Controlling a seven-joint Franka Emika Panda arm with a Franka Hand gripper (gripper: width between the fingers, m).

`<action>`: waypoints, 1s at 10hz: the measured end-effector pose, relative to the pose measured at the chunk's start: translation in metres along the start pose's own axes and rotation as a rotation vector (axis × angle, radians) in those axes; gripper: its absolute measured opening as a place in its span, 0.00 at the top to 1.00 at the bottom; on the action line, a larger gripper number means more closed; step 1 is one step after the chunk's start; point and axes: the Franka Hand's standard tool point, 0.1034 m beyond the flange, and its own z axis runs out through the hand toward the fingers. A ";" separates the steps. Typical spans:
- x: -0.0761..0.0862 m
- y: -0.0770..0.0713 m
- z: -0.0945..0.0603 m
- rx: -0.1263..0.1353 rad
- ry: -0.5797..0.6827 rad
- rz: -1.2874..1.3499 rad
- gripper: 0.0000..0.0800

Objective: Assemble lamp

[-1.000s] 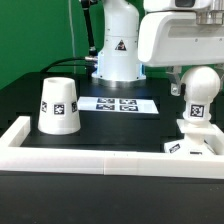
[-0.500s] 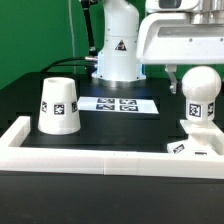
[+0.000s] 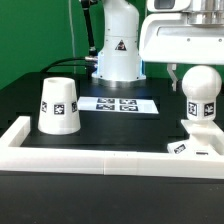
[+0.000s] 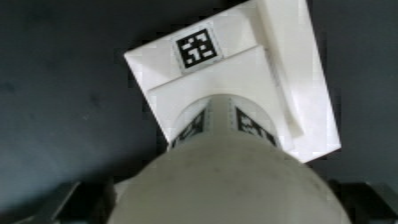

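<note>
Bulb [image 3: 200, 93] stands upright on lamp base [image 3: 198, 143] at exterior view's right, shade [image 3: 58, 105] well apart at left. Gripper [image 3: 187, 72] above bulb, open/closed: can't tell. Bulb looks light, rigid, smooth & round, likely slippery; grip 2 sides near widest part.

- Robotics lab bench, prob. indoor test rig
- Franka arm base [image 3: 117, 55] bolted on black table [image 3: 110, 125]
- marker board [image 3: 121, 103] w/ tags; white rail [image 3: 90, 165] fencing workspace

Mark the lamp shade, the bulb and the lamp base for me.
lamp shade [image 3: 59, 106], exterior view, on its tagged side wall.
bulb [image 3: 200, 85], exterior view, on its rounded upper part.
lamp base [image 4: 222, 55], wrist view, on its flat white top.
</note>
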 end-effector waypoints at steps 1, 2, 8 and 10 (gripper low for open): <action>-0.003 0.000 0.001 -0.002 -0.015 0.092 0.28; -0.005 -0.002 0.003 -0.002 -0.032 0.169 0.28; -0.004 -0.008 0.004 0.014 -0.130 0.671 0.28; -0.005 -0.010 0.004 0.013 -0.139 0.797 0.28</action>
